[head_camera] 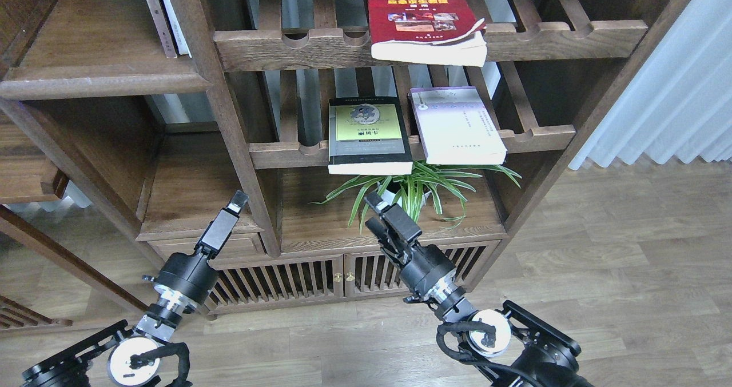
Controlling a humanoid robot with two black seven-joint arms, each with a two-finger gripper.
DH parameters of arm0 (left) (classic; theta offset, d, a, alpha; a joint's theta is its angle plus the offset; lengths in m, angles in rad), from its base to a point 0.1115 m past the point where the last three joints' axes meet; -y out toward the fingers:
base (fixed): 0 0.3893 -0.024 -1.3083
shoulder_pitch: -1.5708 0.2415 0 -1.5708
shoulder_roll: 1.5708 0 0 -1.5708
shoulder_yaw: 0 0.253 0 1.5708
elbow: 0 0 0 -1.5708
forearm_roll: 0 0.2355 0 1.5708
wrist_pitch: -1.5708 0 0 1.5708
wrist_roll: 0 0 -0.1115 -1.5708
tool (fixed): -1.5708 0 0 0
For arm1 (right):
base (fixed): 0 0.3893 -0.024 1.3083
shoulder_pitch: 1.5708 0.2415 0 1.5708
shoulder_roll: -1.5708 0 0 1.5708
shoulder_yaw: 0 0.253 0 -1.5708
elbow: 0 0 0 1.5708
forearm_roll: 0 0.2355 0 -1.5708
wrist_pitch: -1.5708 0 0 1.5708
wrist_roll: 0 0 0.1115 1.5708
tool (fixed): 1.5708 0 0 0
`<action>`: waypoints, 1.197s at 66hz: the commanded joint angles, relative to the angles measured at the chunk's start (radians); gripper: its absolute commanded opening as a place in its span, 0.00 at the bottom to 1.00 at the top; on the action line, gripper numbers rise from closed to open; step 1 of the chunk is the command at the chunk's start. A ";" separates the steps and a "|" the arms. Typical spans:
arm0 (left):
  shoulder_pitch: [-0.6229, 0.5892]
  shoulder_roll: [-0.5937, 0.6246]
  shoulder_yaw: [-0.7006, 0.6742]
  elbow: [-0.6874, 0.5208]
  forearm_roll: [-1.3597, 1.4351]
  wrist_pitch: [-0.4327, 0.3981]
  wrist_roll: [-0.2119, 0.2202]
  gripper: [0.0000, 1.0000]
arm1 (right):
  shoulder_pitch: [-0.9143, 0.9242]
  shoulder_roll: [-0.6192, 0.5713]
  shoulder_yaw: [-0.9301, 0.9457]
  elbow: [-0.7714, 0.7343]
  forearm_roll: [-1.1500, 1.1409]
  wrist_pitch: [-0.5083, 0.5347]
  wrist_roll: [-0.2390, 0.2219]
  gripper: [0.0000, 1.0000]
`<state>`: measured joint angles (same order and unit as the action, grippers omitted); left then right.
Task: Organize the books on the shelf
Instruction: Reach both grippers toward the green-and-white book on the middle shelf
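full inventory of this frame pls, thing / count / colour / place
red book: 1, red cover with yellow title, lying flat on upper slatted rack, overhanging its front
black-bordered book: 1, black with yellow-green panel, flat on lower slatted rack, left
lavender book: 1, pale lavender-white, flat on lower slatted rack, right, beside the black one
upright books: 2 at least, pale and brown spines, standing on the plank shelf at upper left
plant: 1, green striped leaves, white pot, compartment under the lower rack
cabinet doors: 2, dark-brown, slatted, bottom of bookcase
curtain: 1, white, right
floor: grey-brown wood planks
left claw: black, low left, holding nothing, opening unclear
right claw: black, fingers apart, in front of the plant, empty
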<state>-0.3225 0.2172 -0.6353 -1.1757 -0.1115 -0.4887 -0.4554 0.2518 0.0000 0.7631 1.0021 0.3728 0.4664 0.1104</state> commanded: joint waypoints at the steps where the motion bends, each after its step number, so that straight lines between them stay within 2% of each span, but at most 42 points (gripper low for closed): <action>1: 0.000 -0.013 -0.020 -0.001 0.001 0.000 0.004 0.97 | 0.003 0.000 -0.028 0.007 -0.003 0.000 0.000 0.99; 15: 0.006 -0.012 -0.044 0.001 0.001 0.000 0.003 0.99 | 0.007 0.000 -0.042 0.006 -0.002 -0.018 0.000 0.99; 39: 0.020 -0.010 -0.050 0.013 0.003 0.000 0.009 0.99 | 0.092 0.000 -0.028 -0.017 0.031 -0.212 0.005 0.98; 64: 0.057 -0.016 -0.050 0.014 0.006 0.000 0.009 0.99 | 0.194 0.000 -0.016 -0.145 0.054 -0.232 0.015 0.95; 79: 0.069 -0.021 -0.052 0.013 0.006 0.000 0.011 0.99 | 0.228 0.000 0.008 -0.160 0.095 -0.284 0.015 0.93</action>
<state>-0.2556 0.1989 -0.6869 -1.1612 -0.1058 -0.4887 -0.4450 0.4636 0.0000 0.7552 0.8459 0.4504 0.2071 0.1267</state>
